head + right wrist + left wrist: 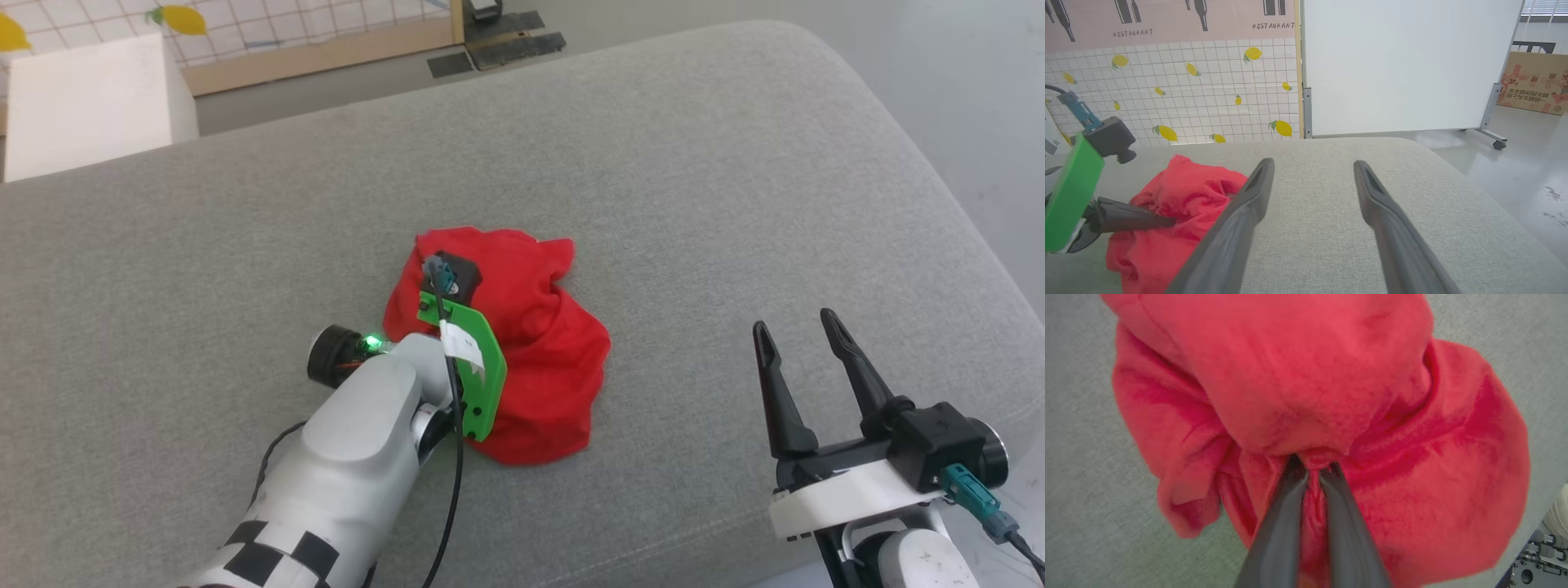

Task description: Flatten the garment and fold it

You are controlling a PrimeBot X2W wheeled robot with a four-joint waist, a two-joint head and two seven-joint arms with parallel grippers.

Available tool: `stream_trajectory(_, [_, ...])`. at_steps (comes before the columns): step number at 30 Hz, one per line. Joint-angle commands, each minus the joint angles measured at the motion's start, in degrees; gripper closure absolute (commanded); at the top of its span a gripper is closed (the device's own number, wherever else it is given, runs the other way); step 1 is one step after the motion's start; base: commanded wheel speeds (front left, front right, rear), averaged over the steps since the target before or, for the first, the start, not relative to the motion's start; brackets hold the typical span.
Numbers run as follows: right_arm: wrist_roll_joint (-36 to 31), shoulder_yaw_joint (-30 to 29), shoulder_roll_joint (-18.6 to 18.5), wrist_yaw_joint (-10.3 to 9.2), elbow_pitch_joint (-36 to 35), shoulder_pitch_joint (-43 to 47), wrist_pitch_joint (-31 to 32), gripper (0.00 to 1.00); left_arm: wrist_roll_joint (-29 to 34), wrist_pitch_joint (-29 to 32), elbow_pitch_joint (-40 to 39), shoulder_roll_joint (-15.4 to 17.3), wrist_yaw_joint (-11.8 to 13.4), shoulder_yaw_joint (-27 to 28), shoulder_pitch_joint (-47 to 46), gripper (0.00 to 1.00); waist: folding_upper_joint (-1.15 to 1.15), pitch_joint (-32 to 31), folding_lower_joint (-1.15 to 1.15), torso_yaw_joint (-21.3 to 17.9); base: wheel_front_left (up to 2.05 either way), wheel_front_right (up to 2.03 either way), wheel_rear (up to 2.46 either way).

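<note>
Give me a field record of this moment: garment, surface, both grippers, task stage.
garment: red garment, crumpled in a heap, not flattened
surface: grey upholstered cushion
left gripper: shut, pinching a fold of the red garment
right gripper: open, empty, apart from the red garment, to its right
task stage: flattening not yet done; no fold made

Open grey cushion (694,163) is seen all round the crumpled garment (539,359), widest to the left and to the right. The near-left approach is blocked by the left arm (359,441), with the left gripper (1314,467) pinched into the fabric. Bare cushion is seen between the garment and the spread right gripper (796,322).
</note>
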Motion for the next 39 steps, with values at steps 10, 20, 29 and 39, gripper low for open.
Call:
stream_trajectory(10, [-0.2,-0.5,0.0,-0.11,0.1,0.4,0.0,0.0,-3.6,-23.2,-7.5,-0.1,2.5,3.5,-0.6,0.0,0.0,-3.1,0.0,5.6,0.0,0.0,0.0])
stream_trajectory(20, [-0.6,-3.5,0.0,-0.11,-1.6,1.5,0.6,0.0,-0.2,-33.3,-28.2,5.4,4.1,13.5,11.2,0.0,0.0,-5.3,0.0,12.4,0.0,0.0,0.0])
stream_trajectory(29, [-0.1,-4.5,0.0,-0.11,-1.3,1.9,0.7,0.0,6.6,-33.3,-45.4,7.4,4.7,24.3,30.0,0.0,0.0,-6.3,0.0,14.8,0.0,0.0,0.0])
stream_trajectory(39, [0.1,-4.9,0.0,-0.11,-0.1,3.4,0.7,0.0,11.9,-33.3,-50.7,5.5,3.6,31.0,42.6,0.0,0.0,-7.2,0.0,15.7,0.0,0.0,0.0])
